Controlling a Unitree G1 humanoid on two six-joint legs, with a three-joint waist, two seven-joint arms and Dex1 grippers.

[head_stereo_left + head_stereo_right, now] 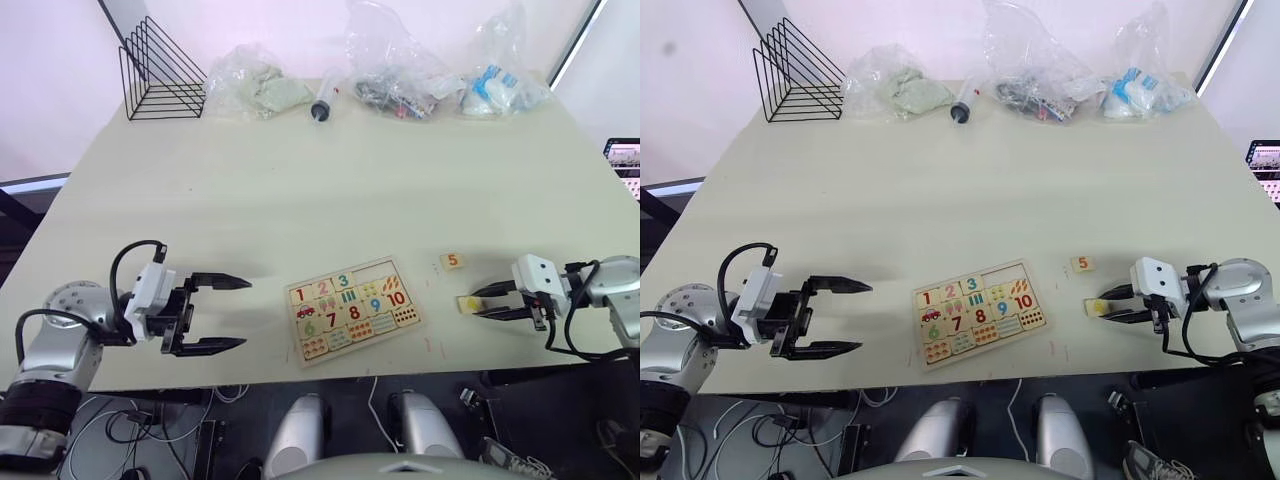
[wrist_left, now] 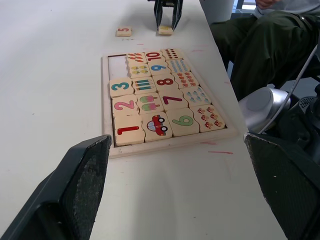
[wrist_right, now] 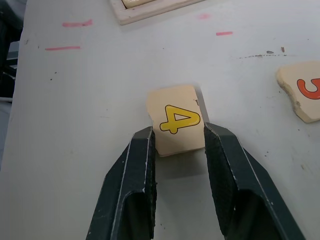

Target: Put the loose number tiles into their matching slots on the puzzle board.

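The puzzle board (image 1: 352, 310) lies near the table's front edge. Tiles 1, 2 and 3 sit in its top row, and the matching slots (image 2: 117, 67) beside the 3 are bare. A loose tile with an orange 5 (image 1: 452, 261) lies on the table right of the board. Nearer the edge, a loose tile with a yellow 4 (image 3: 176, 125) lies flat, and my right gripper (image 1: 478, 303) is shut on it, one finger against each side. My left gripper (image 1: 246, 312) hangs open left of the board with nothing in it, its fingers (image 2: 75, 190) wide apart.
A black wire rack (image 1: 160, 72), several plastic bags (image 1: 395, 70) and a syringe (image 1: 322, 100) line the table's far edge. A person's legs (image 2: 260, 45) are beside the front edge beyond my right arm. Short red marks (image 3: 62, 48) dot the table near the board.
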